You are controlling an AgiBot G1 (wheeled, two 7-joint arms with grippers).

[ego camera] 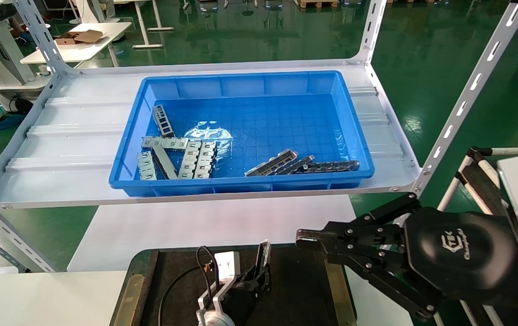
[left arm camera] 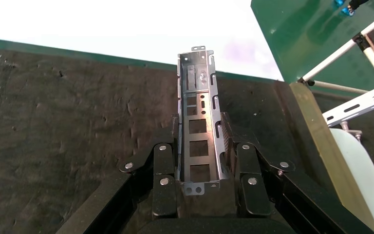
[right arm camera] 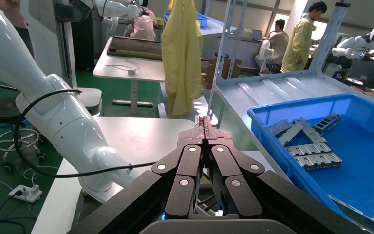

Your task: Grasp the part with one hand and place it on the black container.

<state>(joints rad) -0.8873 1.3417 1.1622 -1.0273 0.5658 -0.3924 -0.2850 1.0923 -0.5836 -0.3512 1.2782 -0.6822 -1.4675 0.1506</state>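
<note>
My left gripper (ego camera: pixel 259 271) is shut on the part (ego camera: pixel 264 255), a narrow silver-grey slotted channel. It holds the part low over the black container (ego camera: pixel 299 290). In the left wrist view the fingers (left arm camera: pixel 164 153) clamp the part (left arm camera: pixel 198 97) by its side walls near one end, and the rest juts out over the dark textured tray (left arm camera: pixel 53 112). I cannot tell whether the part touches the tray. My right gripper (ego camera: pixel 303 238) is shut and empty, hovering at the tray's right edge; it also shows in the right wrist view (right arm camera: pixel 204 127).
A deep blue bin (ego camera: pixel 249 82) stands on the white shelf (ego camera: pixel 73 136) ahead, holding more channels (ego camera: pixel 281 163) and pale slotted strips (ego camera: pixel 195 158). White slotted shelf posts (ego camera: pixel 462 104) rise on both sides. The tray has an olive rim (ego camera: pixel 128 290).
</note>
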